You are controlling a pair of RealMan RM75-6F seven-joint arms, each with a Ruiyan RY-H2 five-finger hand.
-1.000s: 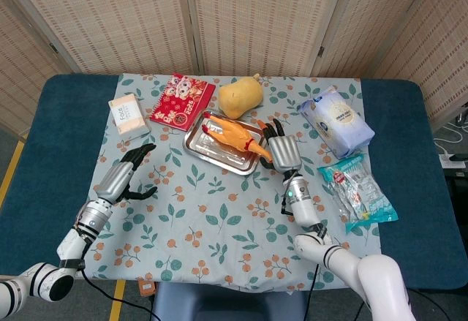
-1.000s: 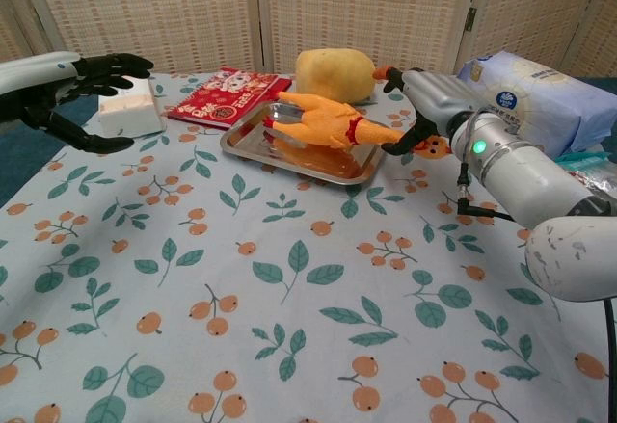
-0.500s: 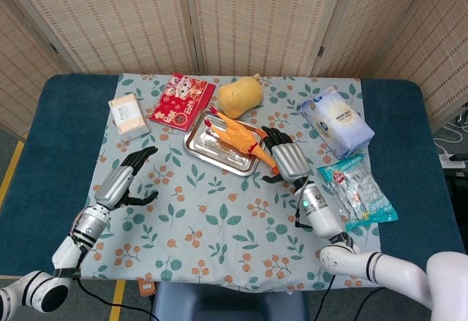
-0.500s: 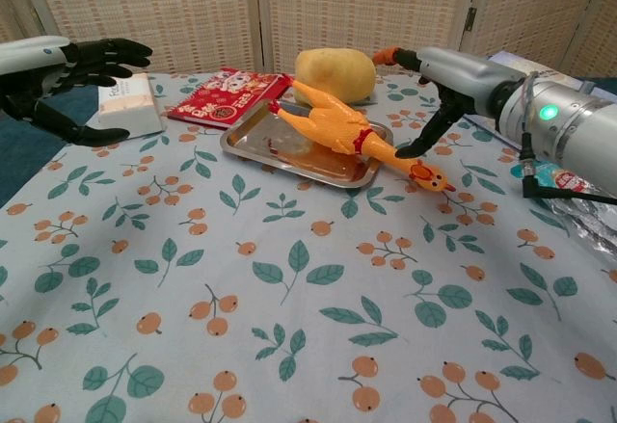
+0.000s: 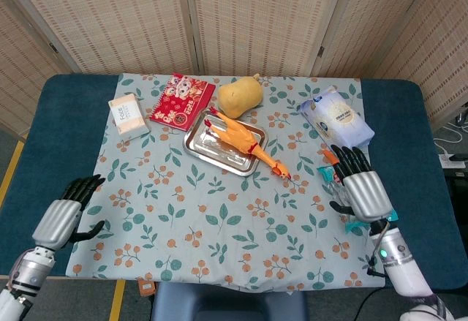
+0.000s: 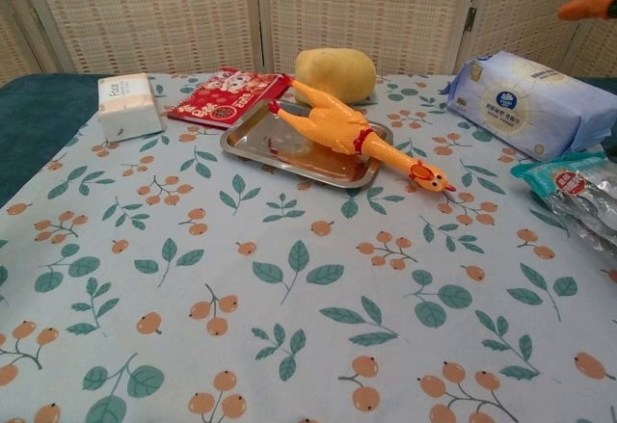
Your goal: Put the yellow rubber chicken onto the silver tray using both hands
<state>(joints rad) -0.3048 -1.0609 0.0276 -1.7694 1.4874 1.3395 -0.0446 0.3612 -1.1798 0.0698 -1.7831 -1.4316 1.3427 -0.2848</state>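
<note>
Both hands, left (image 5: 62, 218) and right (image 5: 360, 189), hang spread and empty at the near table edges. Chicken (image 5: 238, 140) lies across tray (image 5: 199, 145), head overhanging right rim; placement looks done.

Each robot hand (image 5: 62, 215) (image 5: 360, 186) is silver-backed with black fingers, one on the right hand apparently orange-tipped.

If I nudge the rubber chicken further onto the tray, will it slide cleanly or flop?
The yellow rubber chicken probably bends: its neck and head overhang the silver tray rim, sagging toward the cloth. Likely light, so it may pivot on the rim. The polished tray may let it slide.
</note>
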